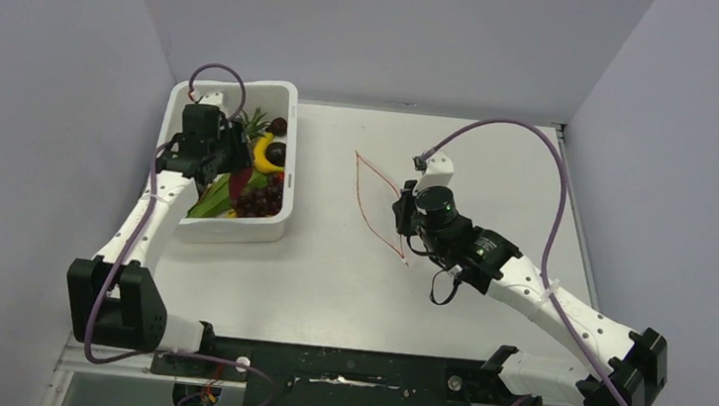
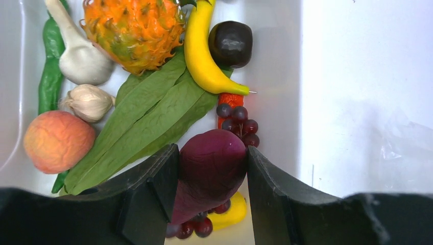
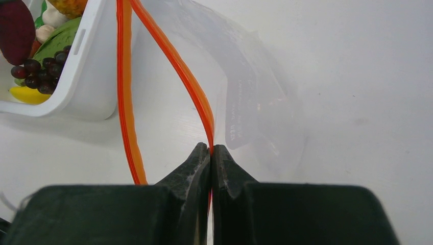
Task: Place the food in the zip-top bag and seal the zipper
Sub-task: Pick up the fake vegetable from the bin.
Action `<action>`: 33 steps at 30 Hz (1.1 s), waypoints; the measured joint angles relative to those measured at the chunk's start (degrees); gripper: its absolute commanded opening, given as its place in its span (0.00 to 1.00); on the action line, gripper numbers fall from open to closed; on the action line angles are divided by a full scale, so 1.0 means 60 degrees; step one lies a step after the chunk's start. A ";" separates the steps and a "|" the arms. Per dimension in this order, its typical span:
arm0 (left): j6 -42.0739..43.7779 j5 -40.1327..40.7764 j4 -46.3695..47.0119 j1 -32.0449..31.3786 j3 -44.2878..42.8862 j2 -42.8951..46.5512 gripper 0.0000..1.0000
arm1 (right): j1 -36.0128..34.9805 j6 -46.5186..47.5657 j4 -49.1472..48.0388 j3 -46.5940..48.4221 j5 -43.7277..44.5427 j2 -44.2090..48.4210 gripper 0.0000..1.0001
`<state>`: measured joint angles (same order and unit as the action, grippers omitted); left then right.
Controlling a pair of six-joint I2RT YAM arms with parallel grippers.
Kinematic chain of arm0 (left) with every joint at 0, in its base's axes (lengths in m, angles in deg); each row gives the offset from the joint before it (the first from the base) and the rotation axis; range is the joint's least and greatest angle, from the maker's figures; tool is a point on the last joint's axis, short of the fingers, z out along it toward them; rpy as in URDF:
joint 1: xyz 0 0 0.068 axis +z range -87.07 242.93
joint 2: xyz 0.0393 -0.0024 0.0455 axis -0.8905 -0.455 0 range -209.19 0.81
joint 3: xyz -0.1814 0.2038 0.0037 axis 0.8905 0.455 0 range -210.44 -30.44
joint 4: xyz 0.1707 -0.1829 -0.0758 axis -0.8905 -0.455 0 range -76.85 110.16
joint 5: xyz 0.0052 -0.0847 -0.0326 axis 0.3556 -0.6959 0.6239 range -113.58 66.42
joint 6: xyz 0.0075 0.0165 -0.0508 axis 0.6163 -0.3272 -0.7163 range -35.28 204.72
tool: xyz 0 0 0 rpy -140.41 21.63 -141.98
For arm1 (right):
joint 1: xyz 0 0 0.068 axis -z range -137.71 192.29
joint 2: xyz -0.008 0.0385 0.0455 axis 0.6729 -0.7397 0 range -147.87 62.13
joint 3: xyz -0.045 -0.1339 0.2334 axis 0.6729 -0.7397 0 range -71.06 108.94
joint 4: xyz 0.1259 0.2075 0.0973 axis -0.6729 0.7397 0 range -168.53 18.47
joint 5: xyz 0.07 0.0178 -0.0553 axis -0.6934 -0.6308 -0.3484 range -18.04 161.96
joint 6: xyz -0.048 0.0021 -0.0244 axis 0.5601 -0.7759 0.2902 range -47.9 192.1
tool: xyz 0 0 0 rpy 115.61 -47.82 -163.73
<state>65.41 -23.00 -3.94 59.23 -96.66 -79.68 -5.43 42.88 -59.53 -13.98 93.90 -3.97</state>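
1. The right arm reaches low from the near right corner toward the middle of the white counter (image 1: 327,289). The right fingers (image 3: 211,148) are squeezed tight on the thin red-orange zipper strip (image 3: 125,102), partway along its right side.
2. Just past them lies the clear plastic bag (image 3: 245,92). Its mouth gapes open toward the left. No food shows inside it, so nothing is bagged and the zipper is not shut.
3. Farther left, the left arm stretches out and points down into the white plastic tub (image 1: 234,229). The left fingers (image 2: 212,153) are clamped on a dark purple toy vegetable (image 2: 212,168).
4. The yellow banana (image 2: 199,51), dark grapes (image 2: 237,120) and orange pineapple (image 2: 133,28) lie in the tub. I think almost the whole job is left.
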 measured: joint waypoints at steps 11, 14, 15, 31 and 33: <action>-0.0477 -0.0095 0.0353 0.0000 0.0732 0.2084 0.24 | -0.0066 -0.0685 0.0073 0.0302 0.0022 -0.0539 0.00; -0.0834 -0.0506 0.0576 0.0000 0.0747 0.2637 0.24 | -0.0084 -0.0976 0.0069 0.0390 0.0058 -0.0663 0.00; -0.1013 -0.0696 0.0678 0.0000 0.0750 0.2834 0.24 | -0.0091 -0.1071 0.0066 0.0397 0.0073 -0.0681 0.00; -0.5384 -0.3872 0.4116 -0.0084 0.2215 0.4492 0.22 | -0.0117 -0.2189 -0.1009 0.0397 -0.0138 -0.0841 0.00; -0.5963 -0.3967 0.4615 -0.0193 0.2448 0.4557 0.22 | -0.0117 -0.2317 -0.1202 0.0397 -0.0273 -0.0841 0.00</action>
<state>29.63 -46.80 23.75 58.07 -81.97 -52.34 -6.13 28.98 -66.74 -11.59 92.26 -9.02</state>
